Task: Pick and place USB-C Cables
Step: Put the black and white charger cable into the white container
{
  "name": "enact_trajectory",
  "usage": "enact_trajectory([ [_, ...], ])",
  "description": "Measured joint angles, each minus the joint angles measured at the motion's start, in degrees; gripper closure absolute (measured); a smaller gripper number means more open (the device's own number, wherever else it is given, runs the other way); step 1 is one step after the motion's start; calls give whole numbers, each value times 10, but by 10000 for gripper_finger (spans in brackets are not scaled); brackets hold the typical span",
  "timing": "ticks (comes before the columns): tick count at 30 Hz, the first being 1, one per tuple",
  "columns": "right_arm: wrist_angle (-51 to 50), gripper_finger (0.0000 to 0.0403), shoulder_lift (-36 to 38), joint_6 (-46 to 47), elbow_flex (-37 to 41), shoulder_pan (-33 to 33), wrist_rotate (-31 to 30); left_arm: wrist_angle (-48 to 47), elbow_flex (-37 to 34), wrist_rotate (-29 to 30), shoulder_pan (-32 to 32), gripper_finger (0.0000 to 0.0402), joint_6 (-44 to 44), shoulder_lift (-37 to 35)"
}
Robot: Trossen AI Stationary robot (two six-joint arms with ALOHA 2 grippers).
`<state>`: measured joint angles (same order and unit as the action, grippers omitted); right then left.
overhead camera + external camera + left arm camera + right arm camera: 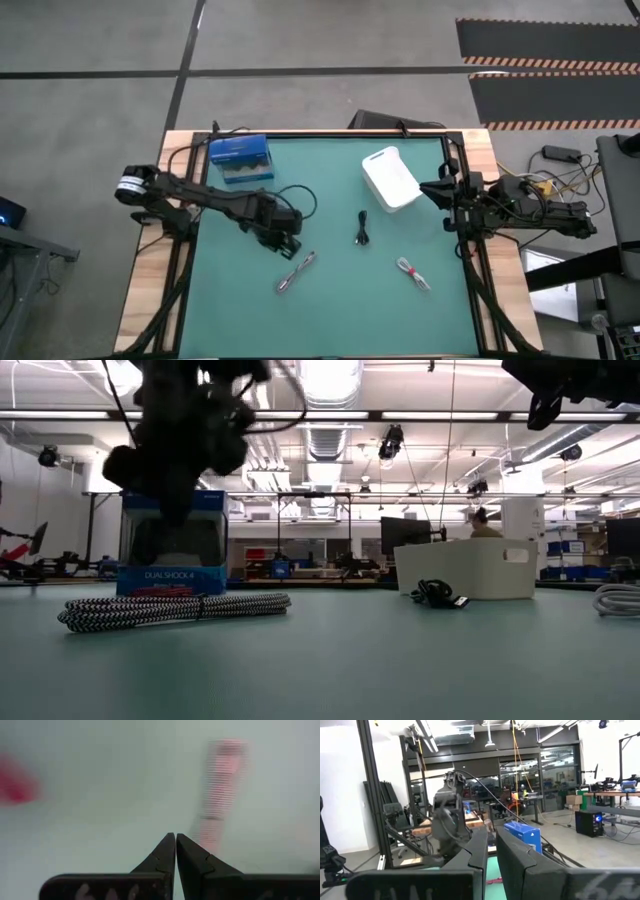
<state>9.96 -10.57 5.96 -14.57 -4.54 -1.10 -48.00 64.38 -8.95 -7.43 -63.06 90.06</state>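
Braided silver-grey cable [170, 610], nearest the low camera at lower left, is judged light, limp and grippy; best pinched mid-bundle. Blue box [172, 545] behind it is marked "DUALSHOCK 4". On the counter [330, 310], black cable [362, 229] lies centre, white-red cable [412, 274] lower right. Left gripper [285, 240], jaws shut and empty, is held left of centre; right gripper [432, 190], jaws almost closed and empty, is parked at the right edge.
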Motion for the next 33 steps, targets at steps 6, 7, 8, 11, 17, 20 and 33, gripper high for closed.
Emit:
enact_trajectory([
  [6,-3,374,0,-2,0,0,0,130,0,-21,-49,402,8,5],
  [7,-3,374,0,-2,0,0,0,130,-1,-20,-56,402,9,7],
  [8,-3,374,0,-2,0,0,0,129,-2,-16,-62,402,15,8],
  [11,-2,374,0,-8,0,0,-1,131,-3,22,-78,401,62,10],
  [17,5,374,0,-6,0,0,-4,130,-12,83,-93,372,109,11],
  [20,5,374,0,-6,0,0,-4,131,-17,91,-92,339,108,11],
  [33,2,374,0,-4,0,0,-4,127,-25,179,-117,231,243,25],
])
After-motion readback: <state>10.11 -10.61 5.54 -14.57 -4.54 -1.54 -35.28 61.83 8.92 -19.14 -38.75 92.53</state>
